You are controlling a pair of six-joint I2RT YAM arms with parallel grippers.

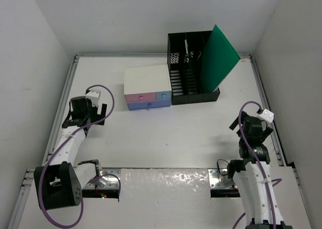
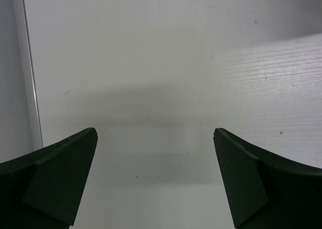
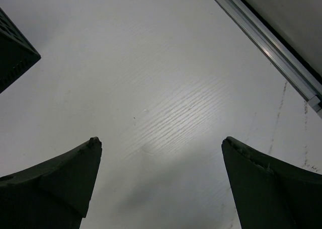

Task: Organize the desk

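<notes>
Drawer box point(image 1: 146, 84) and black rack point(image 1: 187, 75) with leaning green folder point(image 1: 220, 55) block the counter's point(image 1: 166, 138) far edge; the middle and near edge leave free passage.

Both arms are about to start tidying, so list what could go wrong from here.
1. The green sheet leans tilted in the black file rack, its top overhanging the rack's right side. A brush from the right gripper might knock it out.
2. The drawer box sits close beside the rack. Pulling a drawer with the open left gripper may drag the whole box instead.
</notes>
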